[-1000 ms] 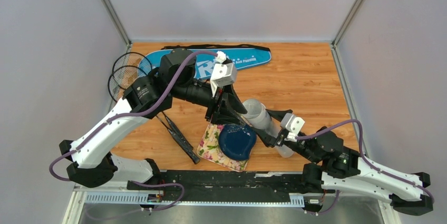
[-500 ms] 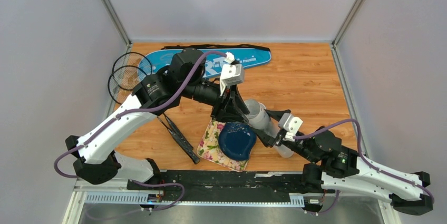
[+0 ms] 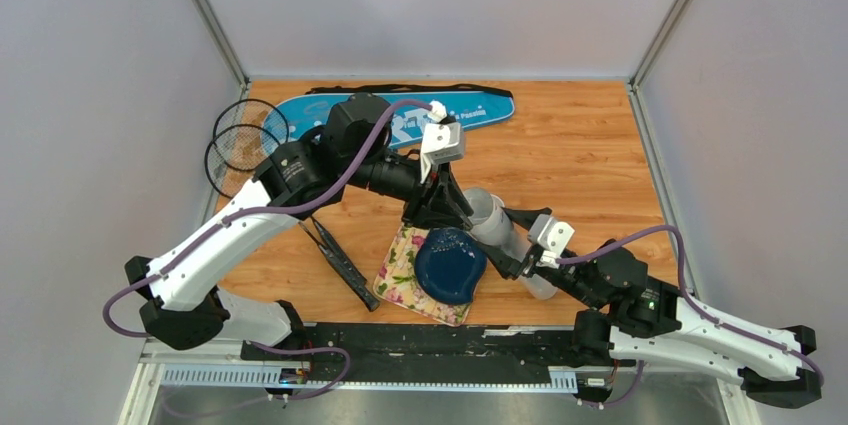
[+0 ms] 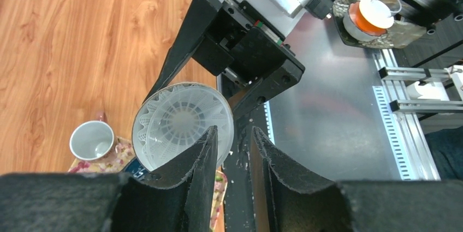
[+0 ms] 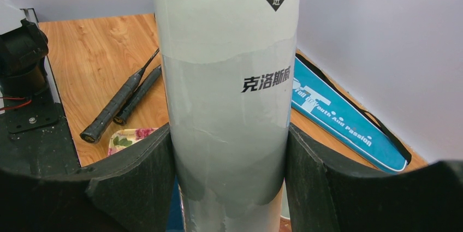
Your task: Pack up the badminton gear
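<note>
Above the tabletop (image 3: 580,145), a shuttlecock (image 4: 183,120) is sitting in the tube (image 5: 226,106).
Right fingers (image 5: 136,188) are clamping the tube; left fingers (image 4: 199,177), apart and empty, probably should push deeper.

In top view, left arm (image 3: 215,240) at 8 o'clock, right arm (image 3: 710,335) at 4 o'clock: white shell links, black joints & bases. Purple cable (image 3: 640,233) runs along ea. White camera block (image 3: 445,142) per wrist. On left gripper (image 4: 233,129), black fingers w/ rough texture, tapering to tips.
</note>
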